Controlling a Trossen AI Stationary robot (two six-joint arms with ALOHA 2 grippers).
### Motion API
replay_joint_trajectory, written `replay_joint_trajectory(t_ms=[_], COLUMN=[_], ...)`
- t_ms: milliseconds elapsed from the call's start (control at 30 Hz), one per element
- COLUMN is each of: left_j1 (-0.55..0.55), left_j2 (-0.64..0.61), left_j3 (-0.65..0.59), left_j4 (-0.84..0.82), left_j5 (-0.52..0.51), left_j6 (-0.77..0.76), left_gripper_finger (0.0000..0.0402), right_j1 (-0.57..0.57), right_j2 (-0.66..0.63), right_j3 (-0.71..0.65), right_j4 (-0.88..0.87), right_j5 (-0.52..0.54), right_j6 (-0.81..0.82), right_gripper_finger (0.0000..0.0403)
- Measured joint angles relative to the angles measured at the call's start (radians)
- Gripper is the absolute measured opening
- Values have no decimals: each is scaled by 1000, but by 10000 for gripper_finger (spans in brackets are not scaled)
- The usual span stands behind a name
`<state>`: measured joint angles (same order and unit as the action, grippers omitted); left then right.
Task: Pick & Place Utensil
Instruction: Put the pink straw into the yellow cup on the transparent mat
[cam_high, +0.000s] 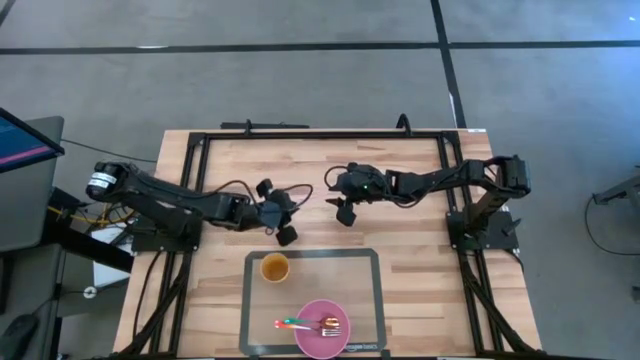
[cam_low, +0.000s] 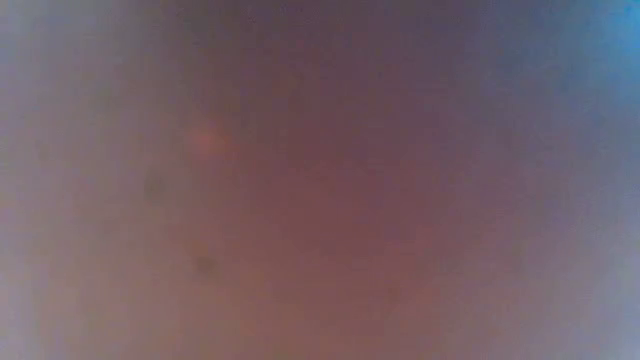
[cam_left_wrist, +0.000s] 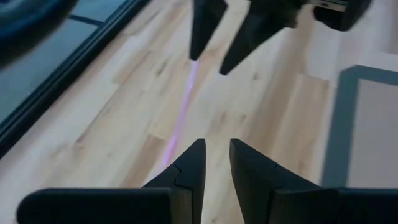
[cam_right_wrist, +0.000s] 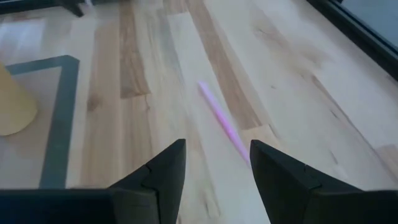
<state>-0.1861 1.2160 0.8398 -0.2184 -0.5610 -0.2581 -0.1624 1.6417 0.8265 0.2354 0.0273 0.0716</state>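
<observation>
Pink utensil (cam_right_wrist: 221, 122) lies flat on bare tabletop (cam_high: 400, 200) between both hands, outside the grey mat (cam_high: 375, 300); left hand (cam_left_wrist: 214, 155) narrow, empty; right hand (cam_right_wrist: 217, 158) wider, empty, over it; plate (cam_high: 322, 340) holds fork (cam_high: 325, 323); cup (cam_high: 275, 267) on mat.

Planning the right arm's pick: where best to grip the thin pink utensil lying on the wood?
Take the pink utensil mid-shaft, from straight above, with the right gripper closing across its width. It is thin, straight and lies flat on the table, so only its long sides can be pinched.
</observation>
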Motion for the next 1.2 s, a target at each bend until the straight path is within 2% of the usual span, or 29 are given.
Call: replay_joint_trajectory(t_ms=[267, 433, 600, 867, 1200], left_j1=[26, 25, 25, 25, 24], left_j2=[0, 0, 0, 0, 0], left_j3=[-1, -1, -1, -1, -2], left_j4=[1, 3, 4, 9, 11], left_j5=[1, 14, 15, 15, 16], left_j6=[-7, -8, -8, -8, -8], left_gripper_finger=[74, 74, 74, 74, 74], right_j1=[-28, -43, -43, -43, -67], right_j2=[0, 0, 0, 3, 162], right_j3=[0, 0, 1, 1, 1], right_j4=[-75, -80, -103, -157, -81], right_j5=[0, 2, 99, 176, 192], right_j6=[13, 79, 93, 113, 113], right_gripper_finger=[172, 172, 172, 172, 172])
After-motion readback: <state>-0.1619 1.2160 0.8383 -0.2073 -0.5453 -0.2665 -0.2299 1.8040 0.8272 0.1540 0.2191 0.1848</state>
